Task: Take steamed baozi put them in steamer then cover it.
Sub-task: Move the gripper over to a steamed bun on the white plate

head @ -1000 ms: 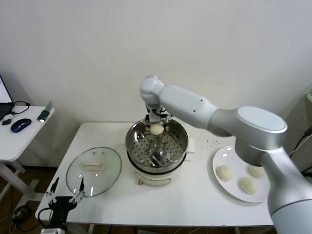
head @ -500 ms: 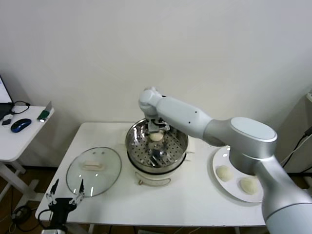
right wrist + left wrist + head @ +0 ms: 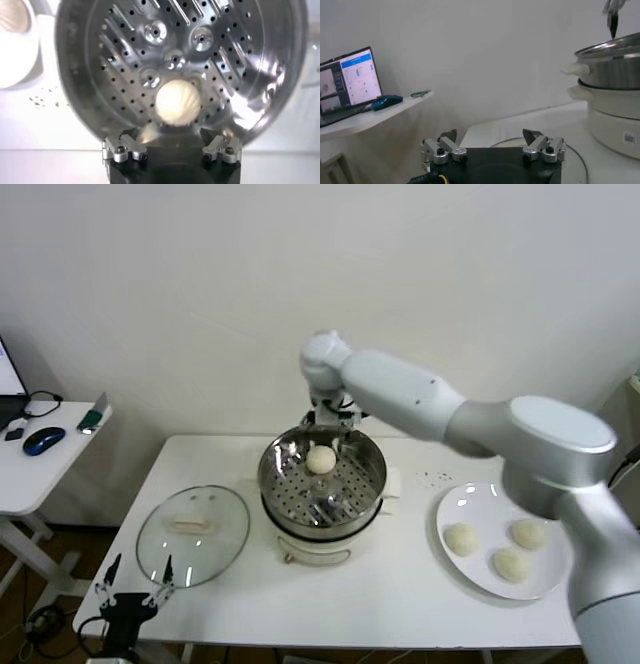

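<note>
One baozi [image 3: 320, 459] lies on the perforated floor of the steamer [image 3: 282, 484], toward the back; it also shows in the right wrist view [image 3: 177, 102]. Three more baozi [image 3: 510, 564] lie on the white plate [image 3: 468, 504] at the right. My right gripper [image 3: 327, 427] hangs open and empty just above the steamer's back rim, above that baozi. The glass cover [image 3: 192, 532] with its cream handle lies flat on the table left of the steamer. My left gripper [image 3: 133, 579] is parked open and empty at the table's front left corner, just in front of the cover.
The steamer sits on a white pot base [image 3: 318, 544] mid-table. A side desk [image 3: 40, 459] at the left holds a blue mouse [image 3: 43, 441] and a laptop [image 3: 350, 80]. The wall stands close behind the table.
My right gripper lowered the baozi into the steamer, let it go, then rose and drew back over the rim. The left arm has not moved.
</note>
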